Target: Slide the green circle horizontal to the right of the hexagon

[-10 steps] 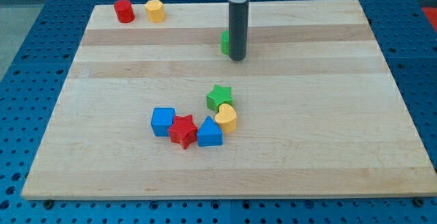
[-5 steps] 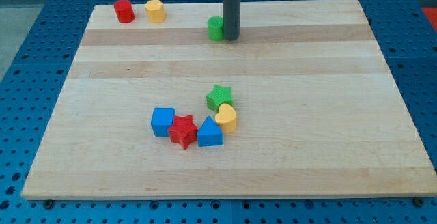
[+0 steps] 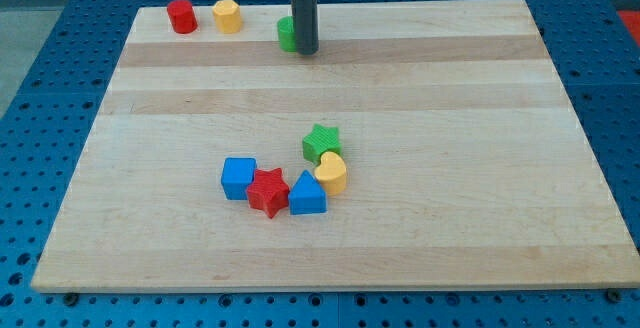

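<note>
Since before, my tip (image 3: 305,51) and the green circle (image 3: 286,34) slid left. Now it touches the circle's right side, near the yellow hexagon (image 3: 228,15). I have no gripper.

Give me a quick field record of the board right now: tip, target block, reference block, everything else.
tip: my tip against the green circle's right side
target: green circle, partly hidden by the rod, near the view's top
reference: yellow hexagon, left of the green circle, gap between them
beside hexagon: red cylinder
centre cluster: green star, yellow heart, blue triangle, red star, blue cube
</note>
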Available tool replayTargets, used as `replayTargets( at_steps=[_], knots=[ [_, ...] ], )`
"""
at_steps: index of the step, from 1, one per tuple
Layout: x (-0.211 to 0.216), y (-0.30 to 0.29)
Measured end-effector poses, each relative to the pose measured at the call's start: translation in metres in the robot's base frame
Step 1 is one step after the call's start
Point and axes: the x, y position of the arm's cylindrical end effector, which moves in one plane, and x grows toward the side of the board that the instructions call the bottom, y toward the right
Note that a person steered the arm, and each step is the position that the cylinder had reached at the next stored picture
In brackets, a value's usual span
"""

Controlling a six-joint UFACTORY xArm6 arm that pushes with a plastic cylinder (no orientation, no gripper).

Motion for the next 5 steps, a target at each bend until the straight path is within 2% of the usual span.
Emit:
replayTargets(
  at_steps=[5],
  knots=[
    [-0.023, -0.025]
  ],
)
